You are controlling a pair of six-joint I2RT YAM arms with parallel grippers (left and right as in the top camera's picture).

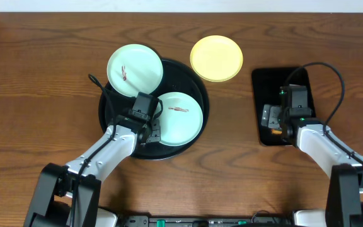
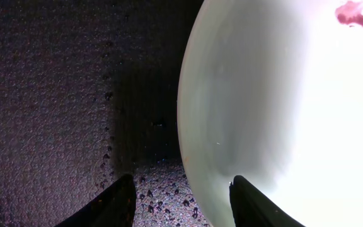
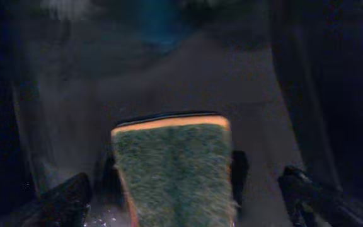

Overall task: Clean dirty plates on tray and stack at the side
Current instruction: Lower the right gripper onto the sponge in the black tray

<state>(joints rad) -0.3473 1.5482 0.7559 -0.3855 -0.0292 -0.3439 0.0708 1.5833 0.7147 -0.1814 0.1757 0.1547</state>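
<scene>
The round black tray (image 1: 112, 104) holds a mint-green plate (image 1: 184, 120) with a reddish smear. A second smeared mint plate (image 1: 135, 68) rests on the tray's upper left rim. The yellow plate (image 1: 216, 58) lies on the table beyond the tray. My left gripper (image 1: 150, 130) is at the lower plate's left edge. In the left wrist view it (image 2: 181, 205) is open, with the plate's (image 2: 282, 113) rim between its fingers, one over the plate and one over the tray (image 2: 49, 101). My right gripper (image 3: 181, 202) is open, astride a green sponge (image 3: 169, 170) with gaps on both sides.
A small rectangular black tray (image 1: 298, 79) lies at the right, and my right gripper (image 1: 273, 120) hangs low over it. The rest is wooden table (image 1: 36, 75). A black cable (image 1: 96, 82) loops beside the round tray's left rim.
</scene>
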